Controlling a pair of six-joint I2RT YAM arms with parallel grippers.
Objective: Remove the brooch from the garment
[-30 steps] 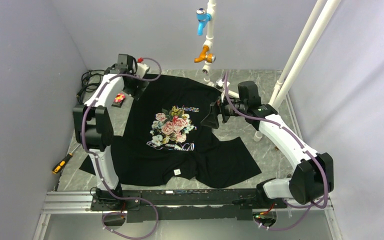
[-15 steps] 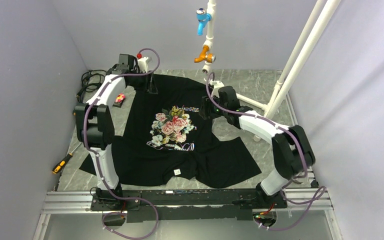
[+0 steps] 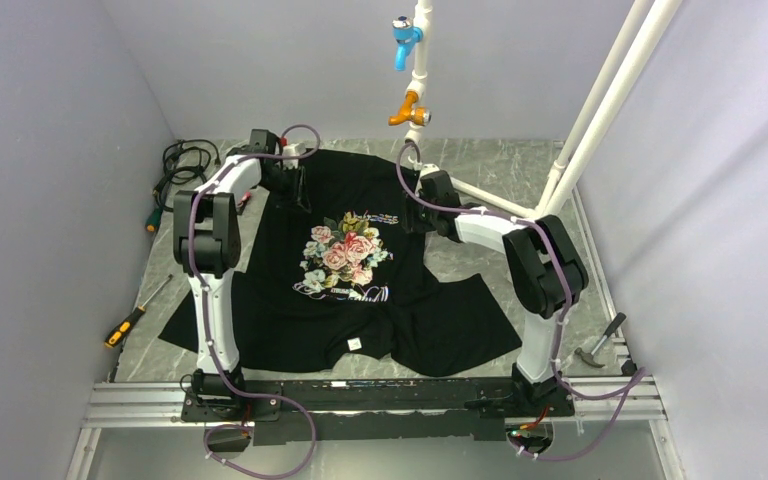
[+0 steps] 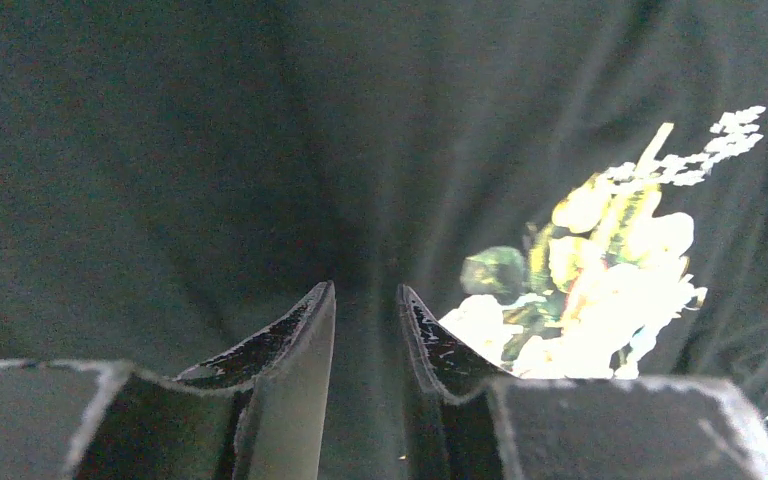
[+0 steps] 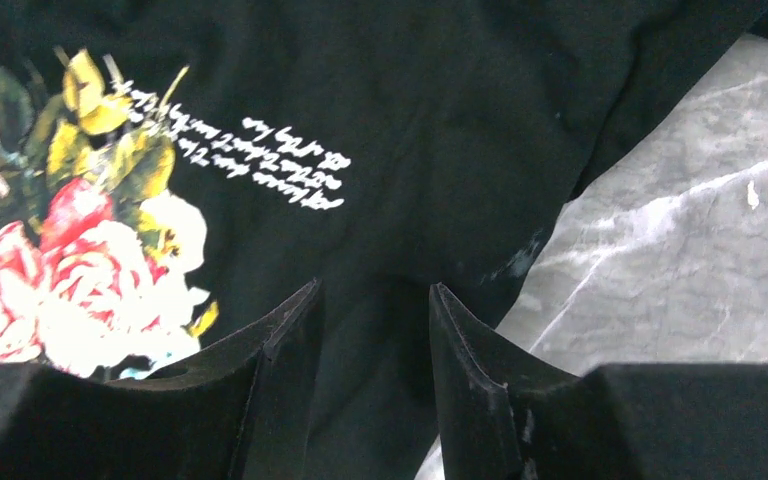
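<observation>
The black garment lies spread on the marble table, its rose print facing up. My left gripper is down on the upper left chest, and a ridge of black cloth runs up into the narrow gap of the left gripper. My right gripper rests at the print's right edge. Its jaws stand partly apart over a dark fold of the garment, beside the white script. Of the brooch, only a red sliver shows by the left arm.
An orange-handled screwdriver lies at the left edge, cables at the back left, and a hammer at the right. White pipes carrying a blue tap and an orange tap rise behind. Bare marble borders the garment's right side.
Both arms swung inward and came down onto the garment. Both pairs of jaws narrowed from wide open. The left arm now covers most of the brooch.
</observation>
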